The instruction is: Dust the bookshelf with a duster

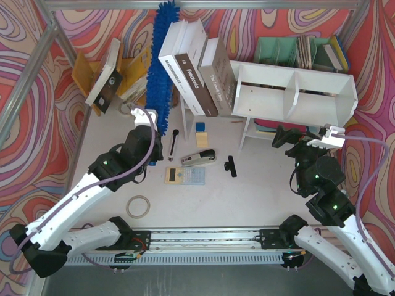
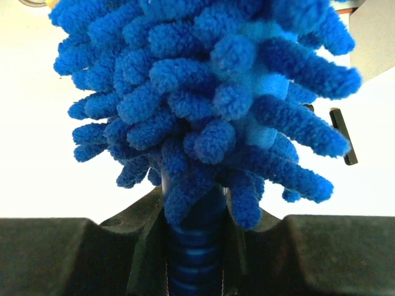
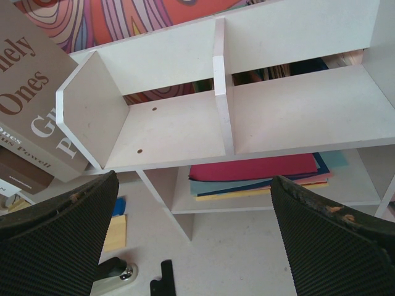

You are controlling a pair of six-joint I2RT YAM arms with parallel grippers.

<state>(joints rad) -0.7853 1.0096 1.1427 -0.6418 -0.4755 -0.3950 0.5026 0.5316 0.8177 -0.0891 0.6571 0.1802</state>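
the left gripper (image 2: 194, 237) is clamped on the handle of the duster (image 1: 162, 68), just left of the books (image 1: 197, 68) and close beside the bookshelf (image 1: 296, 92), so dusting seems under way, while the right gripper (image 3: 194, 234) gapes empty facing it.

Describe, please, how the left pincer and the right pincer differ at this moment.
The left pincer is shut on the handle of the duster, while the right pincer stands wide open and holds nothing. The left pincer sits to the left of the leaning books; the right pincer faces the two compartments of the bookshelf. Both have dark fingers.
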